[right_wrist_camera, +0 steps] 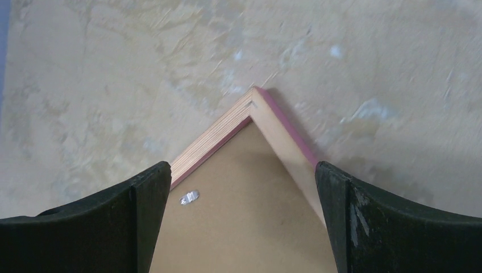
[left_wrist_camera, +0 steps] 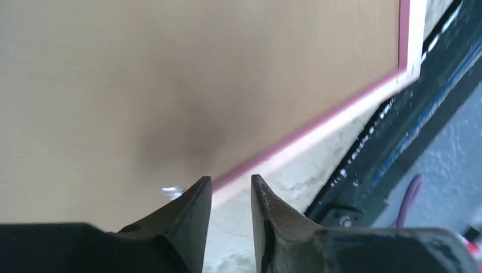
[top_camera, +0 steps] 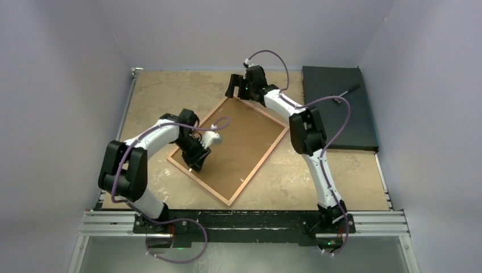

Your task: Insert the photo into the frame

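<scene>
Nearest the lens in the top view, the 2 arms rise from their bases and reach over the table [top_camera: 170,91]. The frame [top_camera: 258,165] lies flat and diagonal at mid-table, back side up, its pale wood rim around a brown backing board [top_camera: 241,145]. The left gripper [top_camera: 193,165] points down at the frame's near-left edge. The right gripper [top_camera: 233,90] hangs over the far corner. A black mat [top_camera: 339,108] lies at the far right, apart from the frame.

In the left wrist view, the 2 dark fingers [left_wrist_camera: 193,210] stand a narrow gap apart with nothing between them. Their tips are just beside the rim, which shows a pink strip against the board. A small silvery tab [left_wrist_camera: 170,190] sits by the left finger.

In the right wrist view, the fingers [right_wrist_camera: 142,216] are spread wide, 1 on each side of the frame's corner, gripping nothing. Another metal tab [right_wrist_camera: 189,197] lies on the board near the left rim.
</scene>
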`<state>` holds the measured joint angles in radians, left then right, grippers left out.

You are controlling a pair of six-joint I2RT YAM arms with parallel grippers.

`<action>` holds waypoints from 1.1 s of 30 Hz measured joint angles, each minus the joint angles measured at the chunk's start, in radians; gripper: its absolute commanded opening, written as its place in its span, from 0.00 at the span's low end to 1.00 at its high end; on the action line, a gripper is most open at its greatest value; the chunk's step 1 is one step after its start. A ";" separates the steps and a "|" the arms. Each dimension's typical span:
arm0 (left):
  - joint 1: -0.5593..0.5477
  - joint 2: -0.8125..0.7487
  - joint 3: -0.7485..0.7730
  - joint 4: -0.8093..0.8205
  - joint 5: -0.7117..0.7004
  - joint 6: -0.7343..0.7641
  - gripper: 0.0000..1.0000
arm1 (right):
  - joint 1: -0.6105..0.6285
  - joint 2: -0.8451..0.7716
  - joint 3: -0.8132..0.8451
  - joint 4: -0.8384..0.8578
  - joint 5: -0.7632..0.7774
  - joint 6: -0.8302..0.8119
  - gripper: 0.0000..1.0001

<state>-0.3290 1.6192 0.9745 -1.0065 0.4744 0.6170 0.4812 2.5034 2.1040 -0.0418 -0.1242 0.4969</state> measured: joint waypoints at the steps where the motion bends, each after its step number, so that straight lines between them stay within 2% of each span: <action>1: 0.016 -0.016 0.026 0.014 0.005 0.005 0.33 | 0.001 -0.023 -0.017 -0.020 -0.007 0.001 0.99; 7: 0.232 -0.087 0.211 0.035 0.045 0.054 0.35 | 0.017 -0.158 -0.081 -0.086 -0.005 0.000 0.99; 10: 0.348 -0.073 0.249 0.079 0.034 0.048 0.30 | 0.021 -0.262 -0.181 -0.100 0.038 0.000 0.99; 12: 0.406 -0.034 0.264 0.118 0.023 0.032 0.26 | 0.020 -0.340 -0.273 -0.110 0.062 0.000 0.99; 17: 0.512 0.132 0.294 0.224 -0.006 -0.016 0.22 | 0.011 -0.648 -0.680 -0.129 0.084 0.027 0.99; 22: 0.530 0.212 0.298 0.253 0.000 -0.040 0.21 | 0.008 -0.956 -1.020 -0.143 0.044 0.061 0.99; 26: 0.529 0.215 0.298 0.263 0.020 -0.049 0.21 | 0.008 -1.120 -1.239 -0.148 -0.006 0.106 0.99; 29: 0.529 0.215 0.285 0.274 0.025 -0.048 0.20 | 0.008 -1.151 -1.353 -0.132 -0.053 0.135 0.99; 33: 0.529 0.215 0.241 0.282 0.034 -0.047 0.20 | 0.008 -1.099 -1.403 -0.084 -0.112 0.173 0.99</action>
<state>0.2005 1.8343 1.2152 -0.7242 0.5087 0.5705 0.4889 1.4048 0.7010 -0.1253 -0.2359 0.6697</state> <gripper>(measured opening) 0.204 0.988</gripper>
